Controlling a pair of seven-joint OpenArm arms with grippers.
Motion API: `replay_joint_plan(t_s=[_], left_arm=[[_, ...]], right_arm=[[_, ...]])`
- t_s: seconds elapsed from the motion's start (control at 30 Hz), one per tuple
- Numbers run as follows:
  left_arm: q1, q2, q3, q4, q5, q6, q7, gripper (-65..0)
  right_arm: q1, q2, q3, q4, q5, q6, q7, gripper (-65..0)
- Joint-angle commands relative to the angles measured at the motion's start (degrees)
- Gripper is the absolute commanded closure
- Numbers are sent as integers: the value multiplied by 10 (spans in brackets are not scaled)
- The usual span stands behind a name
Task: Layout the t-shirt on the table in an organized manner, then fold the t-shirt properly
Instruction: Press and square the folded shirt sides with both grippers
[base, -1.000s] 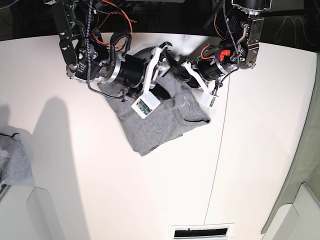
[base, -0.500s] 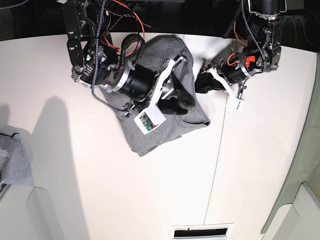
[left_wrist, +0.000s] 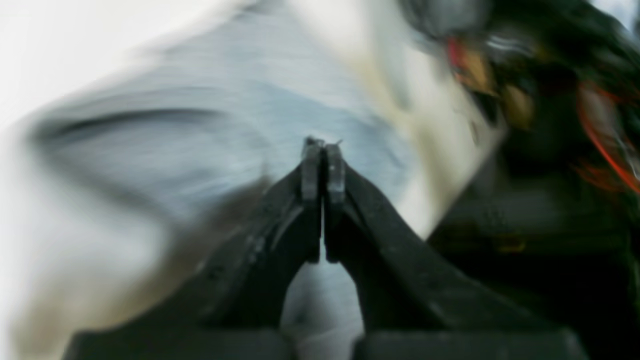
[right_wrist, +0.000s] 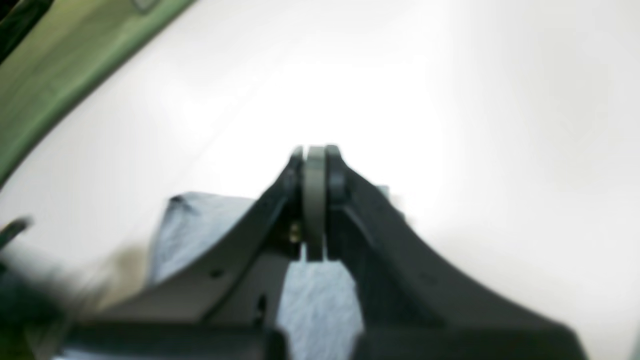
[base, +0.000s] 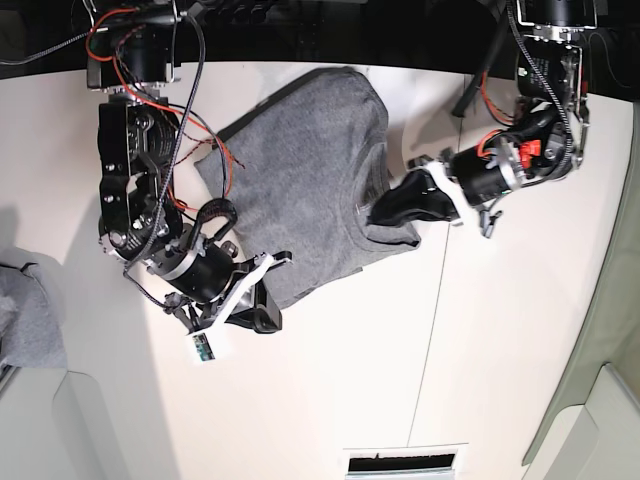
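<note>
Grey heather cotton t-shirt (base: 305, 175) sat bunched on the white table (base: 500, 330), barely laid out; both claws, right claw (base: 270, 312) and left claw (base: 380, 212), held nothing, folding unstarted.

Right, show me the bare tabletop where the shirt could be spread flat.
Widest bare stretch of the table: nearer the camera than the t-shirt, left of the dark seam. Another lies right of the seam. Crowded: the shirt's near corner at the right gripper, its right edge at the left gripper.

Left gripper (left_wrist: 323, 150) jaws pressed together, nothing between; blurred grey t-shirt (left_wrist: 200, 145) beyond.
</note>
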Motion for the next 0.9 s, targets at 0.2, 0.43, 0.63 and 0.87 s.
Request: replay_joint_plan(t_s=[0.2,0.43,0.63,0.87], left_arm=[[0,19,175,16,107,-7,-59,-13],[12,18,183,-70,203,-7,-100,-13],[-1,18,90,-153,219,-7,-111,-13],[-72,8,24,-203,223,-7,-110,-13]], right_arm=[[126,-25,-11,-222,-42,15,50,0],[151,-9,-87,-309,-44,31,48,0],[129,31,-129,-305,-38,31,33,0],[26,79,-128,-197,64,31,-19,0]])
